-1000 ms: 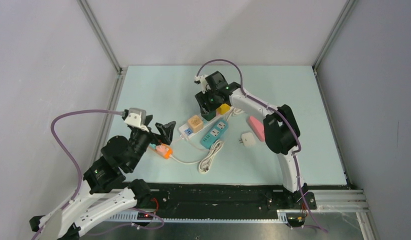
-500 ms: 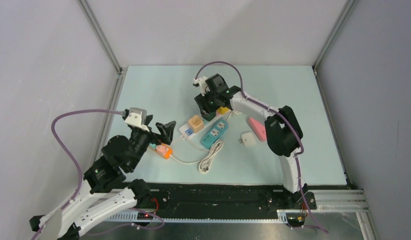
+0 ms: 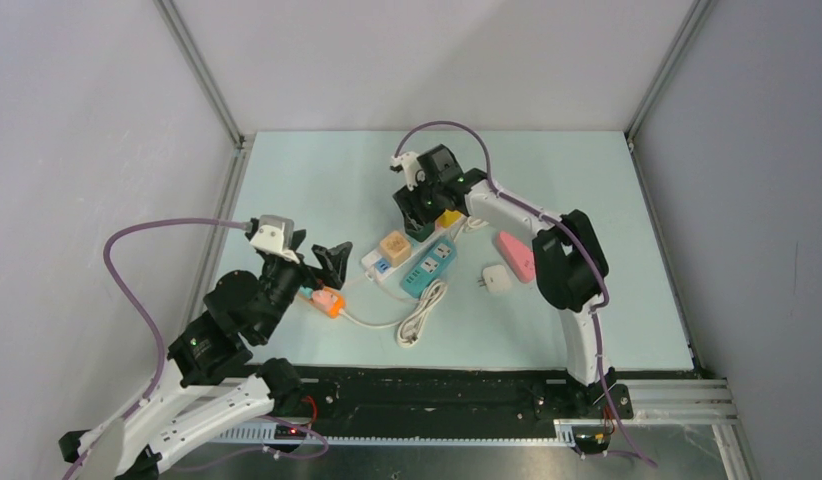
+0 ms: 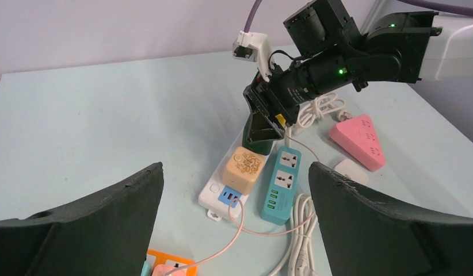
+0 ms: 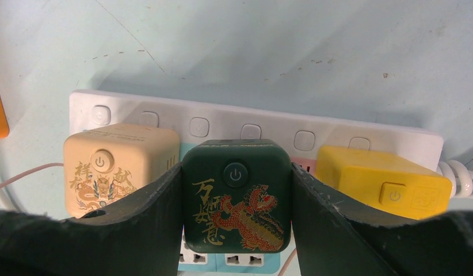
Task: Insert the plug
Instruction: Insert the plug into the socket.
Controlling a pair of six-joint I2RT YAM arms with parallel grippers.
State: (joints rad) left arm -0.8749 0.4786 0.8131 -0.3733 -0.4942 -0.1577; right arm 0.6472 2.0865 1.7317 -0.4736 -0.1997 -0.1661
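Shows right pincer (image 3: 424, 207) clenched on the dark green plug (image 5: 236, 198) between beige cube (image 5: 116, 167) and yellow cube (image 5: 378, 181) over the white strip (image 5: 251, 123) running near-left to far-right; places released left pincer (image 3: 322, 262) well apart, near-left.

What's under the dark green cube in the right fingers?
The white power strip, between the beige cube and the yellow cube. The dark green cube covers its own prongs and the socket beneath, so seating cannot be seen.

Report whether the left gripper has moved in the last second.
No. In the top view the left gripper hangs open at the same spot above the orange adapter, just left of the white power strip.
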